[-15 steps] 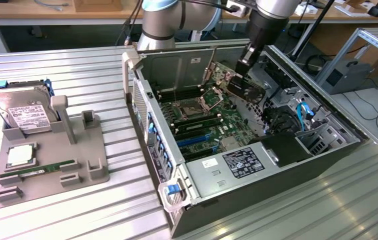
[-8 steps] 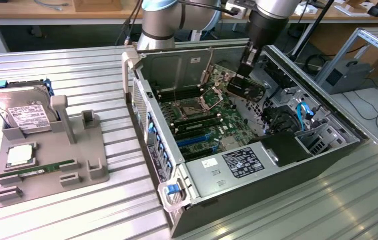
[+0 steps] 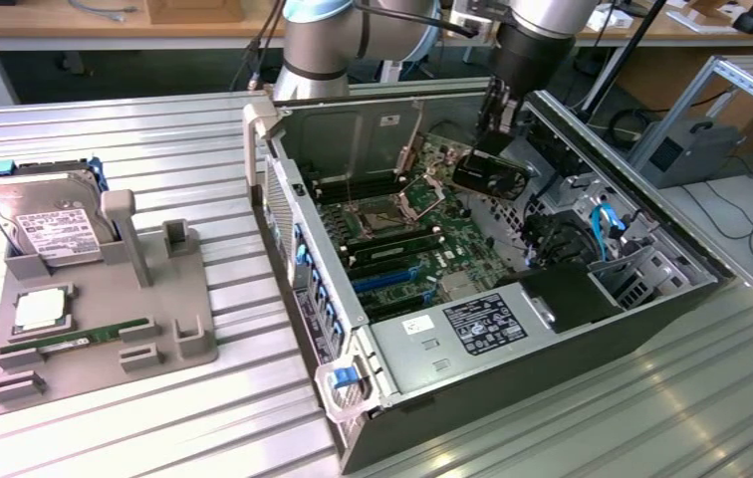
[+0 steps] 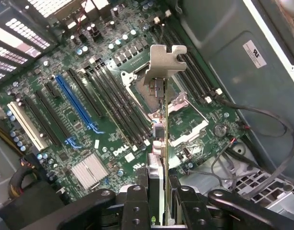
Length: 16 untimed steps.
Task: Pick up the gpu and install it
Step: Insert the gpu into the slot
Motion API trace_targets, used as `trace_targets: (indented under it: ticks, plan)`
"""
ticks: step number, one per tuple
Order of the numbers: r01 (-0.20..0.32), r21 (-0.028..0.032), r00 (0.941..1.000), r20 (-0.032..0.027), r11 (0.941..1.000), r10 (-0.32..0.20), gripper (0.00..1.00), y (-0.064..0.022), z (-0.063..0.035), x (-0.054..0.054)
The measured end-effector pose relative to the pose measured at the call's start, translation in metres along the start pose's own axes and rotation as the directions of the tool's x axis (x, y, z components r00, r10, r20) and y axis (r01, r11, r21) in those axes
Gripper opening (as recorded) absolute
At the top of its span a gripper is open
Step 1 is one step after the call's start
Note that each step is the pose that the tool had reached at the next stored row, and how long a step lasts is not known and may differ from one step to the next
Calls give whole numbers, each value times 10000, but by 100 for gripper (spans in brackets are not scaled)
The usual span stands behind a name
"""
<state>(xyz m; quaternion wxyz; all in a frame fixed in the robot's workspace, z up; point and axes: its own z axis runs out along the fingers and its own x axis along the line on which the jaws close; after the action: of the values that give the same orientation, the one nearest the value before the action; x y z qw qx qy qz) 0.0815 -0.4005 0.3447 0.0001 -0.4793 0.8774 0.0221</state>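
The gpu (image 3: 490,175), a dark flat card, hangs inside the open computer case (image 3: 390,373) over the far part of the green motherboard (image 3: 410,234). My gripper (image 3: 492,147) comes down from above and is shut on the card's upper edge. In the wrist view the gpu (image 4: 164,139) appears edge-on, its pale metal bracket (image 4: 165,58) at the far end, above the CPU socket (image 4: 152,91). The gripper (image 4: 161,203) clamps the card between its black fingers (image 4: 136,203). The blue expansion slot (image 4: 75,106) lies off to one side of the card, and the card is apart from it.
A grey fixture tray (image 3: 164,344) at the exterior view's left holds a hard drive (image 3: 51,224) and a green RAM stick (image 3: 78,342). Case walls, a drive cage (image 3: 616,249) and loose cables (image 4: 262,124) surround the motherboard. RAM slots (image 4: 113,103) run beside the socket.
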Motion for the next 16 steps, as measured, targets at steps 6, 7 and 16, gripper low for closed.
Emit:
trace_targets:
  ticks: [6, 7, 16]
  plan:
    - [849, -20, 9964, -32, 9964, -849, 27, 0, 2, 0]
    - [969, -23, 9953, -37, 9953, -969, 27, 0, 2, 0]
    - [2614, -70, 9652, -94, 9652, -2615, 27, 0, 6, 0]
